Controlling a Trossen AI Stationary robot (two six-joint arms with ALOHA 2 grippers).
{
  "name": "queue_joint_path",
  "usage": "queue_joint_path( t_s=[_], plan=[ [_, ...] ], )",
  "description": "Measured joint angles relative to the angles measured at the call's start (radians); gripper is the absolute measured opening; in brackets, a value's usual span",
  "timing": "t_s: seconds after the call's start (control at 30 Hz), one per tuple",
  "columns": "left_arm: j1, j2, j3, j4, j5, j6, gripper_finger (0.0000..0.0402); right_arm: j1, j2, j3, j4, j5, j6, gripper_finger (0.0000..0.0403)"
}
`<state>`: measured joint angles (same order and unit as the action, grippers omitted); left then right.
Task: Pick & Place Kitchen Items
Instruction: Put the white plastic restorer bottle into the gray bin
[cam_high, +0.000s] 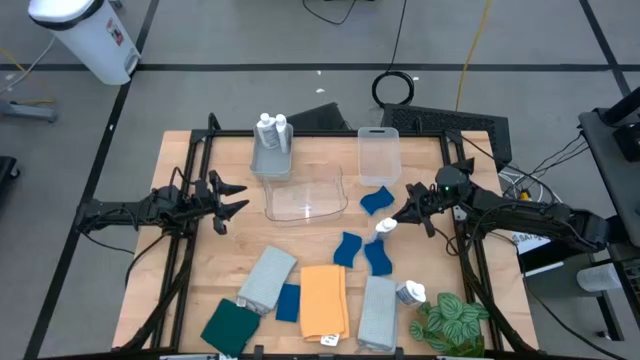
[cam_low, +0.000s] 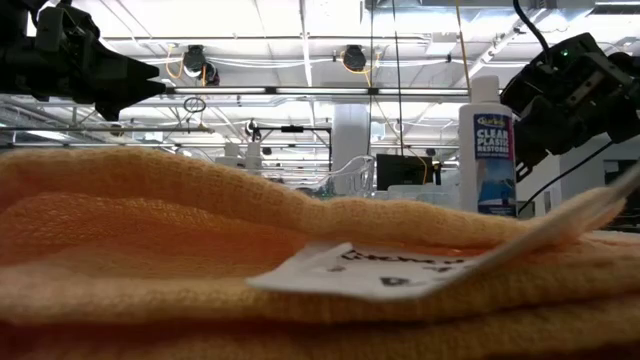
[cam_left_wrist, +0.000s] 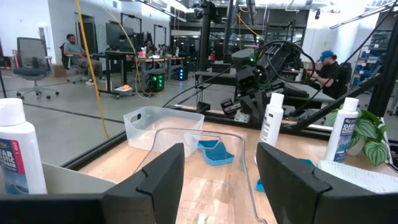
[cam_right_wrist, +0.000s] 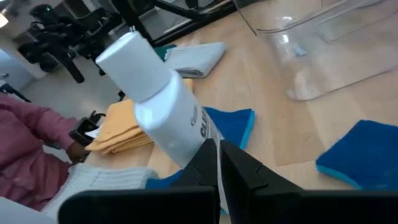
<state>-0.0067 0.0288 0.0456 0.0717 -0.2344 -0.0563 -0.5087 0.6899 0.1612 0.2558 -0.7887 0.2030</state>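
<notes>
My right gripper (cam_high: 398, 216) (cam_right_wrist: 217, 163) is shut on a small white bottle (cam_high: 384, 228) (cam_right_wrist: 158, 106) over the table's right half, above the blue sponges (cam_high: 362, 250). At the table's left side, my left gripper (cam_high: 232, 198) (cam_left_wrist: 221, 168) hangs open and level with nothing in it. Two more white bottles (cam_high: 272, 130) stand in a grey bin (cam_high: 270, 162) at the far side, and one (cam_high: 410, 293) stands by the plant. Folded grey (cam_high: 268, 278), orange (cam_high: 322, 298), grey (cam_high: 378, 310), blue (cam_high: 288, 302) and dark green (cam_high: 230, 325) cloths lie flat along the near edge. My right gripper pinches the bottle's body (cam_right_wrist: 194, 142) between its two fingers (cam_right_wrist: 249, 174), below the cap and shoulder. The fingers come nearly level from the table's right side. The bottle stands about upright, cap up (cam_left_wrist: 272, 118); the fingers hide its lower end.
A clear bin (cam_high: 305, 195) lies mid-table and a second clear bin (cam_high: 378, 152) stands at the far edge. A blue sponge (cam_high: 376, 200) lies just right of the first, on the near side of the second. A leafy plant (cam_high: 450, 320) fills the near right corner. People sit in the room beyond the table.
</notes>
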Motion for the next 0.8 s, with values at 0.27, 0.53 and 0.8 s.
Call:
queue_joint_path(
  t_s=[0.27,0.53,0.8],
  plan=[
    [0.000,0.000,0.000,0.000,0.000,0.000,0.0207,0.000,0.000,-0.022,0.017,0.166,-0.085,0.0012],
    [0.000,0.000,0.000,0.000,0.000,0.000,0.0207,0.086,0.000,-0.110,0.023,0.268,-0.102,0.0143],
    [0.000,0.000,0.000,0.000,0.000,0.000,0.0207,0.249,0.001,-0.123,0.021,0.271,-0.066,0.0228]
  ],
)
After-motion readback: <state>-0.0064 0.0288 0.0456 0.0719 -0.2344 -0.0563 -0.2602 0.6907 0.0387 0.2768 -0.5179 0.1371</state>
